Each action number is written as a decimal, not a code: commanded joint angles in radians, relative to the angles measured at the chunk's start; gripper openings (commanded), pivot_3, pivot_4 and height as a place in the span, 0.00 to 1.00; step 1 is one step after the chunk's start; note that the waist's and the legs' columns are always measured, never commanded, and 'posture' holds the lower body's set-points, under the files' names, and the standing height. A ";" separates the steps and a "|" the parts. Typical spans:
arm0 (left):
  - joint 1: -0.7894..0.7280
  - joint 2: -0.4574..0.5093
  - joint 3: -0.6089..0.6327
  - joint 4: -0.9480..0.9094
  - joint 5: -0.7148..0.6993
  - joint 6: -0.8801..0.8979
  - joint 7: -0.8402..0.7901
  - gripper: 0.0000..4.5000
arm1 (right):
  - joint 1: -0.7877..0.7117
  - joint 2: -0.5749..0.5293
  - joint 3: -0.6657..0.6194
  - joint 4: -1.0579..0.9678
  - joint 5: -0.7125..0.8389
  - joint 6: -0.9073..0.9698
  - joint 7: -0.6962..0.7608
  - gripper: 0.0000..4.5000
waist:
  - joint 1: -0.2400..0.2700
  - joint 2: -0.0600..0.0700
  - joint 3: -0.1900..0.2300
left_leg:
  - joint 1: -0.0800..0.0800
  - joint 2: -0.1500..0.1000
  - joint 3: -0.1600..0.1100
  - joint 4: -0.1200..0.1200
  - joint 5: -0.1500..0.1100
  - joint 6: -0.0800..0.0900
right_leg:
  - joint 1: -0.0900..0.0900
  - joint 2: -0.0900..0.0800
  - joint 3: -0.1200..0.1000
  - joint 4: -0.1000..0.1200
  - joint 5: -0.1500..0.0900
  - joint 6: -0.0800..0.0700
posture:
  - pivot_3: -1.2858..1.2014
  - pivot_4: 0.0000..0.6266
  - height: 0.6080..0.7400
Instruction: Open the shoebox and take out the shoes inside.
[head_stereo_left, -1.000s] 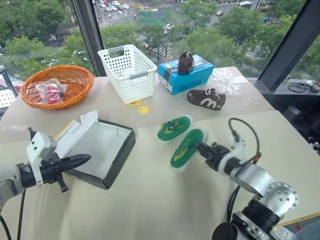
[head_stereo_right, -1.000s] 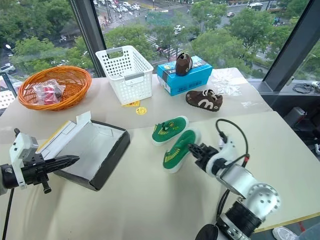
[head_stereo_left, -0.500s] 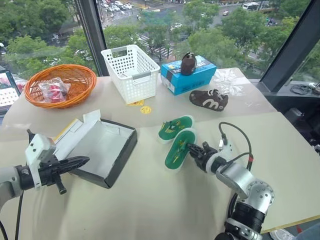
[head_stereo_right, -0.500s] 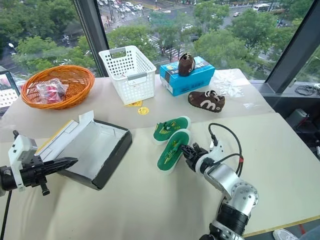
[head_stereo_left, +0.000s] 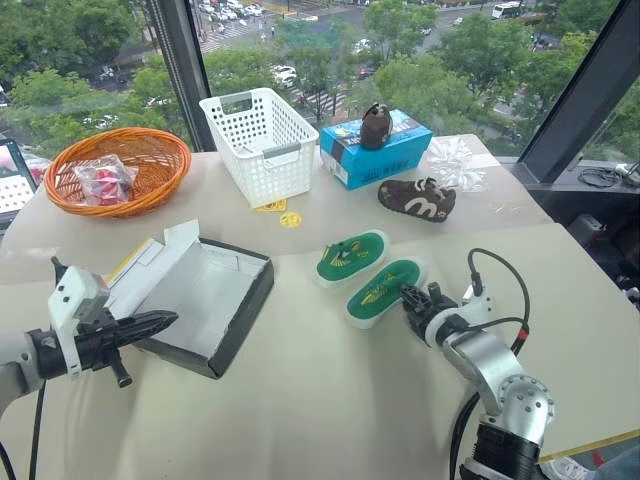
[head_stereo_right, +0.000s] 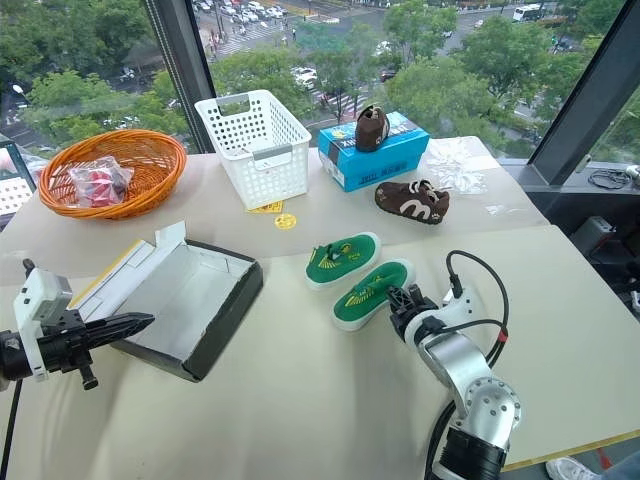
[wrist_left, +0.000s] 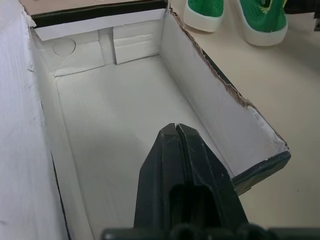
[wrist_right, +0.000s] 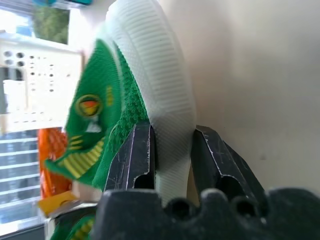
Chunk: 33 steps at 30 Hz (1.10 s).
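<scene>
Fingers first: on my right arm, the right fingers (wrist_right: 172, 150) are pinched on the white rubber edge of one shoe (head_stereo_left: 384, 292), gripping it on its right side, while the left fingers (wrist_left: 176, 131) are pressed fully together with nothing between them, hovering over the empty shoebox (head_stereo_left: 200, 297).

Largest of all is the desk (head_stereo_left: 330, 400), smooth, pale and flat. On it the shoebox lies open on my left, a stiff cardboard rectangle with a dark outside, a plain white inside and a torn-looking rim. Both shoes are out: the second shoe (head_stereo_left: 351, 256) rests sole-down just beyond the held one, near the middle of the desk. Their uppers are bright green with yellow marks and a ribbed white edge.

My worry is the grip. I hold only a thin strip of rounded, springy rubber, so the shoe could pivot or squirt free if I swing it. Letting go while it is tilted could also tip it against its neighbour and shove that one aside.
</scene>
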 joint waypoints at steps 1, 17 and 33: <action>-0.015 0.009 0.012 -0.024 0.003 -0.018 0.004 0.00 | -0.014 -0.005 0.043 0.040 -0.033 -0.043 0.026 0.41 | 0.000 0.000 0.000 | 0.000 0.000 0.000 0.000 0.000 0.000 | 0.000 0.000 0.000 0.000 0.000 0.000 | 0.52 0.24 0.97; -0.013 -0.133 0.080 0.009 -0.016 -0.016 0.157 0.00 | 0.174 -0.444 0.079 -0.133 0.076 0.106 0.299 0.93 | 0.032 -0.003 -0.004 | -0.002 -0.001 0.000 0.000 -0.002 0.004 | 0.002 -0.001 -0.001 -0.006 0.001 0.002 | 0.52 0.24 0.97; 0.127 -0.484 0.088 -0.043 0.186 -0.199 0.574 0.00 | 0.308 -0.756 0.278 -0.325 -0.603 -0.129 0.534 0.93 | 0.032 -0.001 -0.006 | 0.001 -0.001 0.011 0.001 -0.003 0.006 | 0.007 0.000 0.010 -0.005 0.002 0.006 | 0.52 0.24 0.97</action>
